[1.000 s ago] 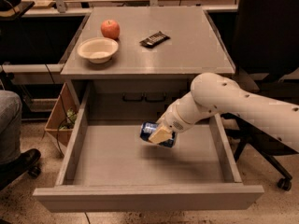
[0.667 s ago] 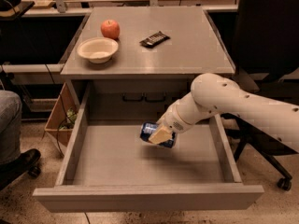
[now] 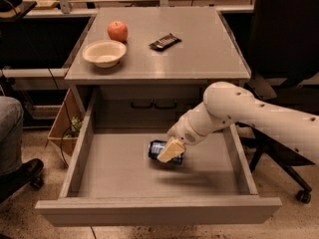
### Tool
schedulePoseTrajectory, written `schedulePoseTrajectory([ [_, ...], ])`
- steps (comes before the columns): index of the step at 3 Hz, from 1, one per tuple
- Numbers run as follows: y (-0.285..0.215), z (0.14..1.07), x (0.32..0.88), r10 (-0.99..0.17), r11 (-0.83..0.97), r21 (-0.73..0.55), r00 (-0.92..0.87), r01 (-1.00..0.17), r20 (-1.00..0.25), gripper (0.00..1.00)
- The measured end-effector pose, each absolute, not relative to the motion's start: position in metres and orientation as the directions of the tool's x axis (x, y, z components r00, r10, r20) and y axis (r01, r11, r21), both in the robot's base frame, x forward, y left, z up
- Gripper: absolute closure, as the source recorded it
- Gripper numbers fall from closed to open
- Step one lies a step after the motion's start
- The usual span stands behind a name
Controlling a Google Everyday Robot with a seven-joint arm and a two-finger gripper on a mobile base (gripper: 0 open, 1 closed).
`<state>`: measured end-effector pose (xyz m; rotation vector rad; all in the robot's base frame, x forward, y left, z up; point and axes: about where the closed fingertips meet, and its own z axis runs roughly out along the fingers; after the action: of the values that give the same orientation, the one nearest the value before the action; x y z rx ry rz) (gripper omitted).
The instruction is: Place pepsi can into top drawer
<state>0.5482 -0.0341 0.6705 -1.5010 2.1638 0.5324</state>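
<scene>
The top drawer (image 3: 114,176) is pulled wide open below the grey table; its flat front panel faces me. The pepsi can (image 3: 158,148), blue with a silver end, lies on its side inside the drawer, right of the middle. My gripper (image 3: 168,151) reaches down into the drawer from the right on a white arm and is opening around the can, with a tan finger pad (image 3: 170,150) across its front. The can sits at or just above the drawer floor; I cannot tell if it touches.
On the table top (image 3: 199,59) stand a red apple (image 3: 117,31), a white bowl (image 3: 104,52) and a dark snack bar wrapper (image 3: 165,42). A lower grey front with two dark handles (image 3: 153,104) is behind the drawer. A person's leg (image 3: 10,138) is at left, a chair base (image 3: 294,183) at right.
</scene>
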Motion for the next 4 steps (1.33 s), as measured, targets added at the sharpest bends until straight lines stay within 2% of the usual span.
schedulePoseTrajectory([
  [1,-0.038,0.668,0.545,-0.764,0.335,0.072,-0.316,-0.939,-0.563,0.0],
  [2,-0.059,0.687,0.535,-0.746,0.332,0.097,-0.324,-0.938,-0.582,0.0],
  [3,-0.105,0.744,0.524,-0.719,0.32,0.09,-0.303,-0.943,-0.626,0.0],
  [4,-0.137,0.845,0.509,-0.749,0.329,-0.03,-0.241,-0.944,-0.617,0.0],
])
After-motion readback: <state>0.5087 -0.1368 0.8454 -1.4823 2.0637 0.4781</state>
